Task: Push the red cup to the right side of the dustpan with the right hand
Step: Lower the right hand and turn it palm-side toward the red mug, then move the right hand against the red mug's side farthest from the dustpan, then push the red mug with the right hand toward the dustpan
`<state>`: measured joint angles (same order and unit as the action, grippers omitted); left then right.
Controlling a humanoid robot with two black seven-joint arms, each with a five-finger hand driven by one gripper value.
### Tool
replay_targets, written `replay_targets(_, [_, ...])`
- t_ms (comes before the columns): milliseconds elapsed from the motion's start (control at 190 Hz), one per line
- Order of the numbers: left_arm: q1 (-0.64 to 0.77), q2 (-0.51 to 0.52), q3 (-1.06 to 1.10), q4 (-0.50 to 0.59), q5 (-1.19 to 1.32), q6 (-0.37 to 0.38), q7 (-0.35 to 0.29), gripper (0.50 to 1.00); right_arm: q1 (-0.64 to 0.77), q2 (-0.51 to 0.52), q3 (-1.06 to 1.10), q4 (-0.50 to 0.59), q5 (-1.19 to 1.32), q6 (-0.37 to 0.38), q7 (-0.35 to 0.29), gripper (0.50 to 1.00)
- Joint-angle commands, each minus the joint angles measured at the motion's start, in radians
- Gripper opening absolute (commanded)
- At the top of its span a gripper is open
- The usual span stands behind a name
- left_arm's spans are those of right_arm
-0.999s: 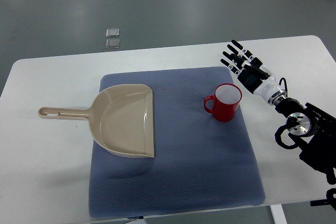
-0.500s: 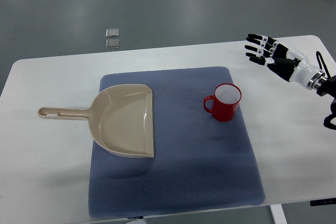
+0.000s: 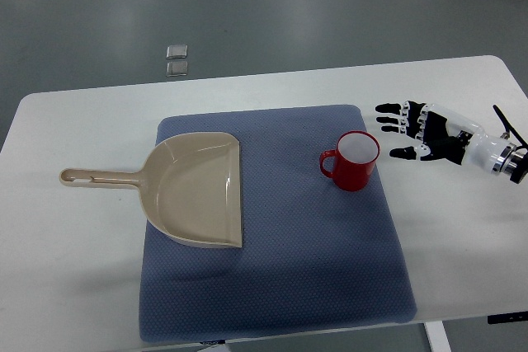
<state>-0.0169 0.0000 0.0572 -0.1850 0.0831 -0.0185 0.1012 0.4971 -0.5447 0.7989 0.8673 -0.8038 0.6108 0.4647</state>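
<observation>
A white table [image 3: 74,286] fills most of the view, its far edge meeting a grey floor [image 3: 289,6]. On the table lies a blue-grey mat [image 3: 330,269], roughly square with rounded corners and a fine dotted texture, covering the middle of the tabletop.

On the left half of the mat rests a beige dustpan [image 3: 198,191], its open, straight lip facing right. Its handle [image 3: 99,177] reaches left off the mat onto the bare table and ends in a hanging hole. The pan's scoop is empty.

The right hand [image 3: 425,133] comes in from the right edge, low above the bare table just past the mat's right border. It is black with white joints and a white wrist section, and its fingers [image 3: 388,113] are spread apart and pointing left, with the thumb held lower; it holds nothing. The fingertips are near the red cup [image 3: 353,162] but apart from it, with a strip of mat and table between them.

The red cup stands upright on the right part of the mat, well apart from the dustpan's lip, with bare mat between the two. Its inside is white, and its handle points left toward the dustpan.

On the floor beyond the table's far edge sit two small clear square objects [image 3: 176,60], one just behind the other.
</observation>
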Motion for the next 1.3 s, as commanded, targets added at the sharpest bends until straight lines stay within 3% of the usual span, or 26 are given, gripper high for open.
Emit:
replay_targets(0, [0.000, 0.000, 0.001, -0.001, 0.000, 0.000, 0.000, 1.000, -0.003, 0.015, 0.000, -0.001, -0.017, 0.000, 0.008, 0.936])
replay_targets(458, [0.002, 0.000, 0.000, -0.001, 0.000, 0.000, 0.000, 1.000, -0.026, 0.081, -0.013, -0.010, -0.034, 0.000, 0.052, 0.936])
replay_targets(910, [0.002, 0.000, 0.001, -0.001, 0.000, 0.000, 0.000, 1.000, -0.046, 0.157, -0.021, -0.050, -0.035, -0.141, 0.084, 0.934])
replay_targets(1294, [0.015, 0.000, 0.001, -0.014, 0.000, 0.000, 0.000, 1.000, -0.049, 0.218, -0.020, -0.090, -0.035, -0.151, 0.089, 0.936])
